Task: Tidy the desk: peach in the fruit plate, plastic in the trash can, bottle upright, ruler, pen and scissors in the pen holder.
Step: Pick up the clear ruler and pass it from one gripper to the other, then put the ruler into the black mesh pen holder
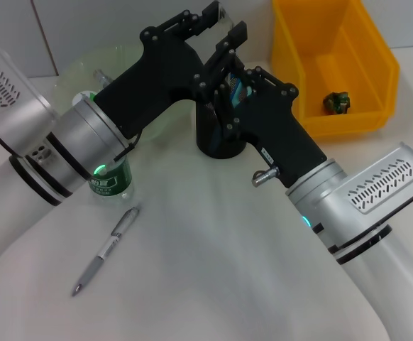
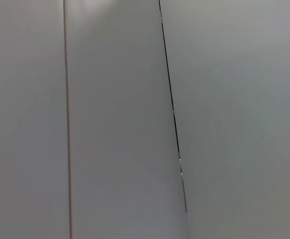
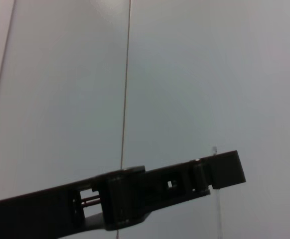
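My left gripper (image 1: 222, 23) is raised over the black pen holder (image 1: 217, 142), shut on a clear strip, the ruler (image 1: 225, 10). In the right wrist view one of its fingers (image 3: 224, 172) shows, with the ruler's thin edge (image 3: 217, 209) at the tip. My right gripper (image 1: 228, 78) sits just above the pen holder's mouth, with something blue inside its frame. The bottle (image 1: 113, 183) stands upright, half hidden by my left arm. The pen (image 1: 107, 250) lies on the table in front. Crumpled plastic (image 1: 336, 101) lies in the yellow trash can (image 1: 348, 124). Peach and scissors are hidden.
The clear green fruit plate (image 1: 114, 60) sits at the back left, mostly behind my left arm. The left wrist view shows only wall panels. Both arms cross close together over the pen holder.
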Controlling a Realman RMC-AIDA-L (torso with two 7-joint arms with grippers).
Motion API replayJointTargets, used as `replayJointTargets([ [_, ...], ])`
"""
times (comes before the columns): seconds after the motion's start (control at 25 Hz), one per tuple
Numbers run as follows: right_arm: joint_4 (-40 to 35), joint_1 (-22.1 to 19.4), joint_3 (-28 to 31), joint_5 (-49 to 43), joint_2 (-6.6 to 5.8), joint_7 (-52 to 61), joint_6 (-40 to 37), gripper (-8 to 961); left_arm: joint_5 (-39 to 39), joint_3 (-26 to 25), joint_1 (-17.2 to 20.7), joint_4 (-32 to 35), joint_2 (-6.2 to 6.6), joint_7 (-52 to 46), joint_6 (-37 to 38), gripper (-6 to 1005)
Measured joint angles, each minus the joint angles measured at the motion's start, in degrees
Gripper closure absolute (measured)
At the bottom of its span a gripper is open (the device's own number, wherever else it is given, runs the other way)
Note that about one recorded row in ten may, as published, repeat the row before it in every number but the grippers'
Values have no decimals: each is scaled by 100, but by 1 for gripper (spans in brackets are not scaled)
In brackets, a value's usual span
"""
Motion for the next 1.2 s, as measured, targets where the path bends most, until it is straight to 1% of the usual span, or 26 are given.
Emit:
replayJointTargets([
  [0.12,5,4,1,0,0,28,38,735,-1,-2,0,-1,0,0,0,573],
  [0.52,43,21,10,10,0,49,40,737,-2,13,17,6,0,0,0,571],
  [0.76,265,-14,217,2,0,21,45,757,-1,24,18,6,-1,0,33,570],
  [0.96,444,-29,385,12,0,-335,234,892,0,30,35,13,0,8,96,569],
  [1.2,485,-35,498,6,-7,-389,411,929,-1,64,124,92,-1,174,242,568],
])
